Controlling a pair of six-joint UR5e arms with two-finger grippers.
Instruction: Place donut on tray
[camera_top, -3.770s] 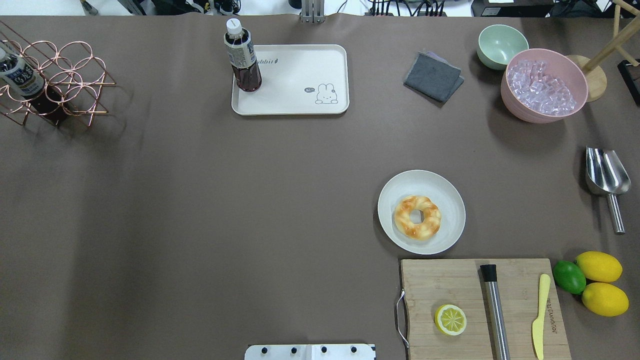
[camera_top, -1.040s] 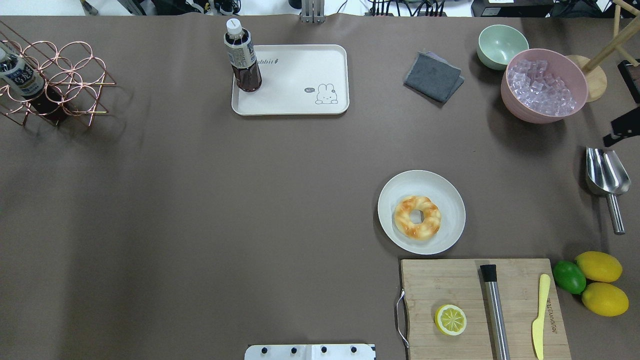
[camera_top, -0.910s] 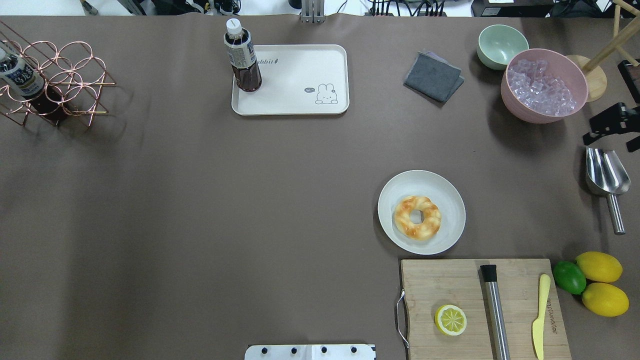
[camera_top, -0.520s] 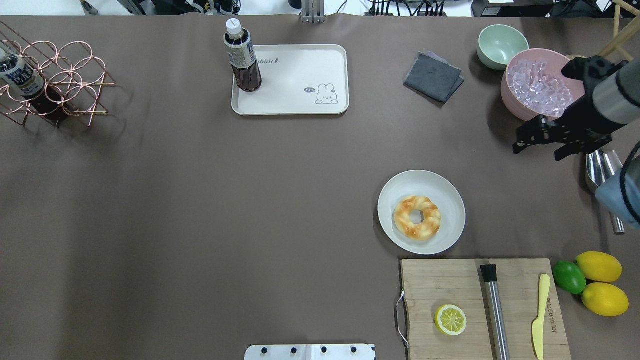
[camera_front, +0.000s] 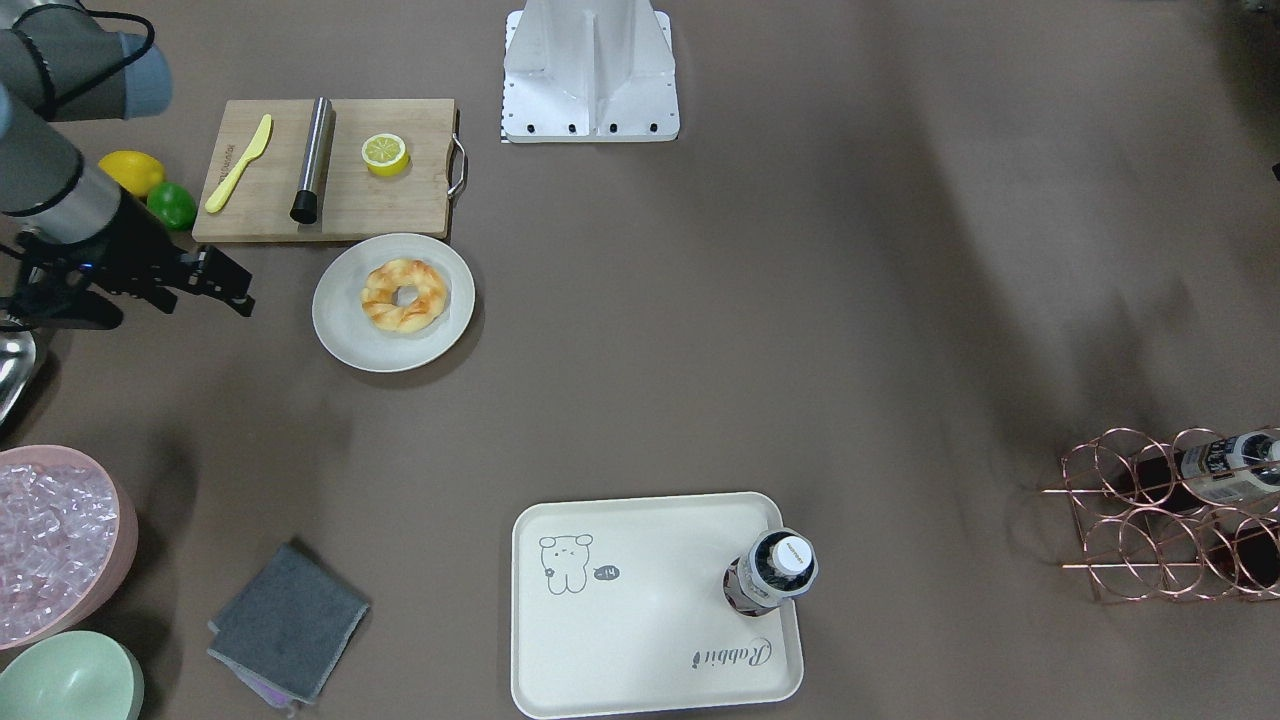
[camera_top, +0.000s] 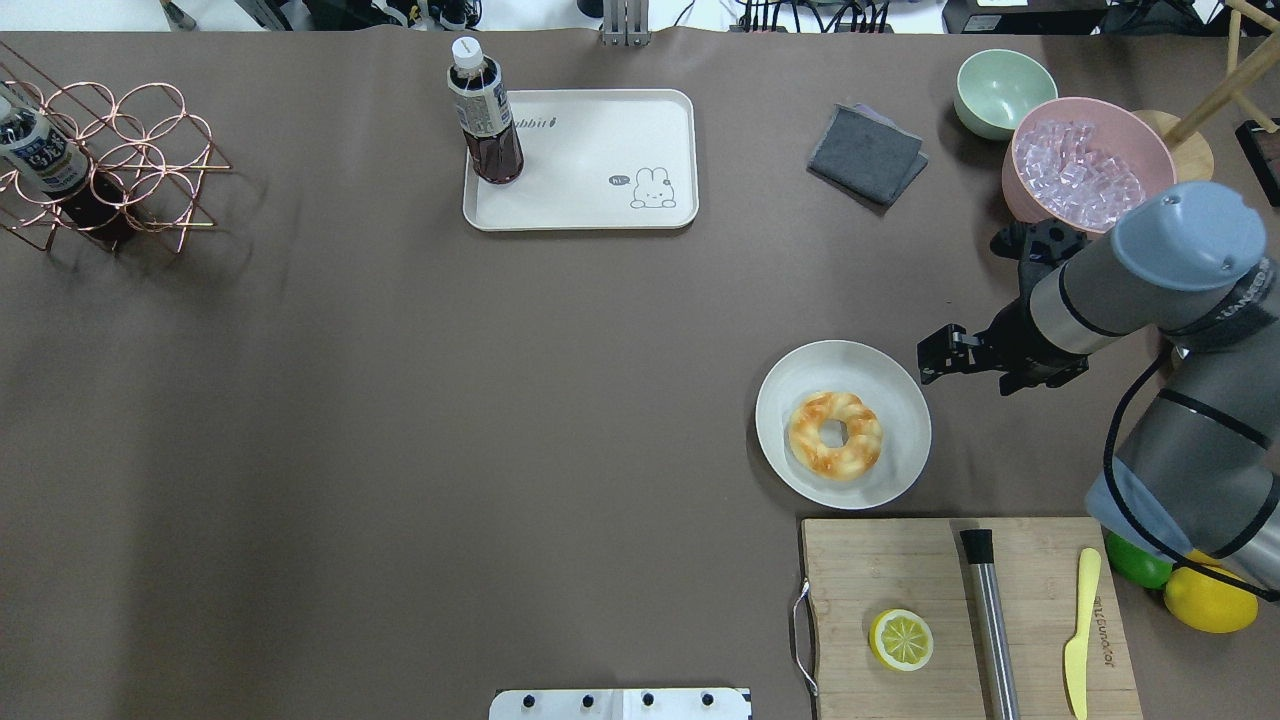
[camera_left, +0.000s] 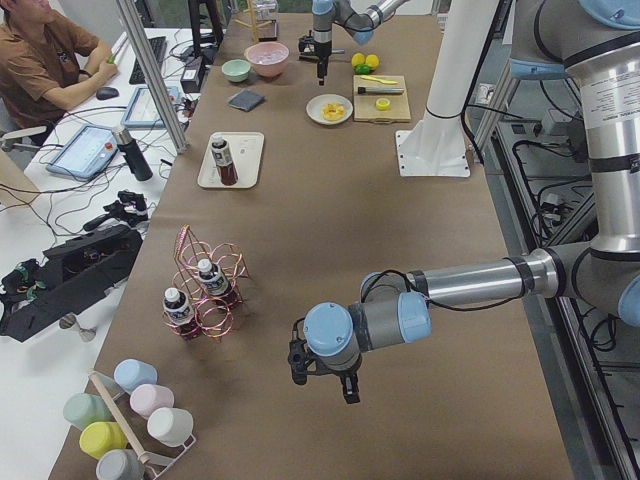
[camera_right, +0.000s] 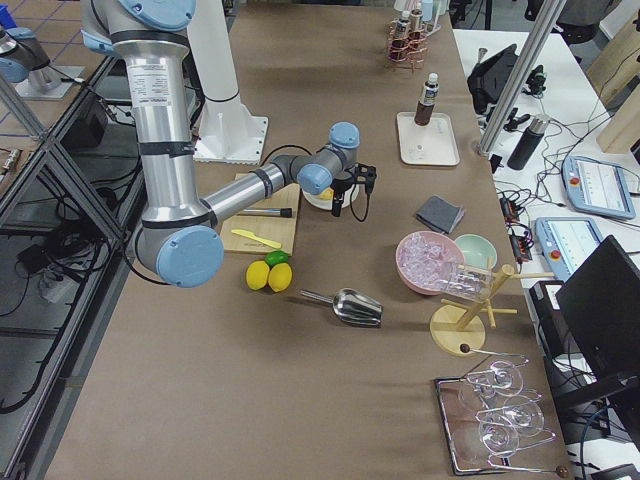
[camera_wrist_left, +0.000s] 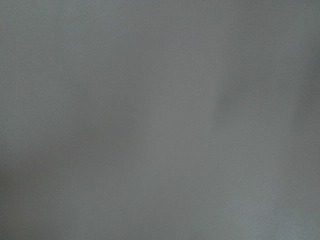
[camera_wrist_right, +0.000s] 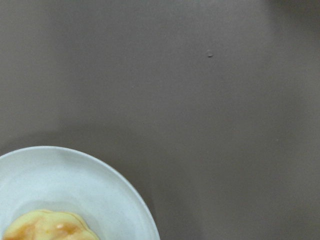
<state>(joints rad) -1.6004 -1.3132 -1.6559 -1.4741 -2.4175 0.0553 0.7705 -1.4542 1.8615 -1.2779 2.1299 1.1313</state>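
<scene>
Right two-finger gripper (camera_top: 935, 357): jaws apart, nothing between them. It hung just beside the rim of the round off-white plate (camera_top: 890, 378), on the side toward the pink bowl of ice cubes (camera_top: 1085, 175), and was not over the pastry yet. Its wrist cam looked straight down and caught only the plate edge and a sliver of glaze in the bottom-left corner. The rest was bare brown table cover (camera_top: 400, 400).

Left gripper (camera_left: 322, 372): seen only in the left side view, low over the table and well away from the action. I couldn't tell whether it was open or closed. Its wrist cam gave blurred grey.

Step, as I read it: approach for the pick, no grasp made.

- Next move needed a shift inward until the jaws straddled one side of the ring, then a descent and a gentle close.
- The carry would then go to the large cream rectangular tray with the rabbit drawing (camera_top: 590, 160), well apart from the plate on the far side of the table.
- A dark drink bottle with a white cap (camera_top: 484, 120) stood in one corner of the tray, so the bare middle looked like the safer drop spot.

Small golden-yellow ring donut (camera_top: 860, 455): lay flat on the plate, a bit off-centre toward the wooden cutting board (camera_top: 870, 570). It had a twisted surface, orange-brown glazed patches and an open centre hole. It was probably soft, so a hard squeeze risked deforming it.
</scene>
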